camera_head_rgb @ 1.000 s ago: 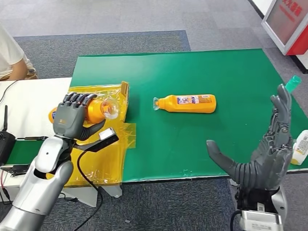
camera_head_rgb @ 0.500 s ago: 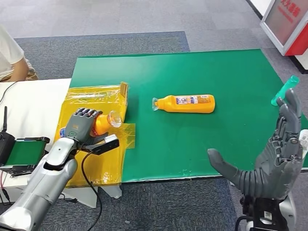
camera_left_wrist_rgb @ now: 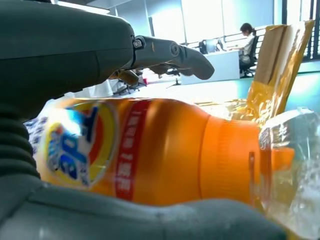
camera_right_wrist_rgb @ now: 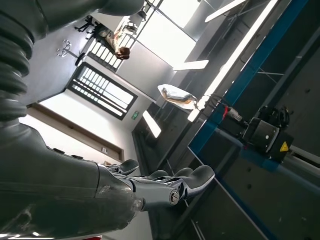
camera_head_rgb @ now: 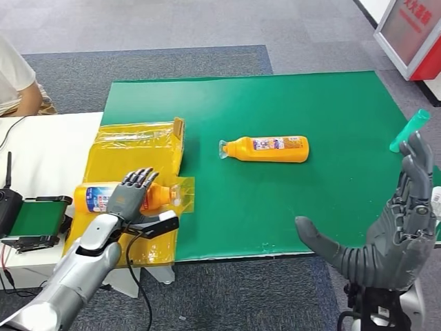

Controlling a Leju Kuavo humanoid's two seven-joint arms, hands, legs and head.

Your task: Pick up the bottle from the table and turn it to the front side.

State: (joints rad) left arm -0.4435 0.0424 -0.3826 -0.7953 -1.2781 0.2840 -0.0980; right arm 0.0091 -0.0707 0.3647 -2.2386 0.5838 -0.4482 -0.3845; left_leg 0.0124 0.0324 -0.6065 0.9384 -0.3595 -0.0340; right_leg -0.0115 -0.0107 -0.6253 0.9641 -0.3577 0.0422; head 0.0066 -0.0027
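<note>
An orange bottle [camera_head_rgb: 94, 198] lies on its side on the yellow sheet [camera_head_rgb: 132, 148], its blue and red label up and its clear cap pointing right. My left hand [camera_head_rgb: 131, 200] is over its middle. In the left wrist view the bottle [camera_left_wrist_rgb: 151, 150] lies between the thumb below and the straightened fingers [camera_left_wrist_rgb: 170, 52] above, with a gap over it. A second orange bottle [camera_head_rgb: 268, 147] lies on the green mat [camera_head_rgb: 322, 110], cap to the left. My right hand [camera_head_rgb: 397, 227] is raised off the mat's near right edge, fingers spread and empty.
A white table [camera_head_rgb: 41, 155] with a black device [camera_head_rgb: 7, 207] and a small green belt [camera_head_rgb: 36, 217] adjoins on the left. A person's arm [camera_head_rgb: 18, 86] is at the far left. A green-capped object [camera_head_rgb: 411, 129] lies by my right hand. A red stand [camera_head_rgb: 416, 34] is far right.
My left hand carried the orange bottle toward the near edge of the yellow sheet. The bottle now lies flat with its label up, and the fingers have straightened off it. The right hand barely moved.
</note>
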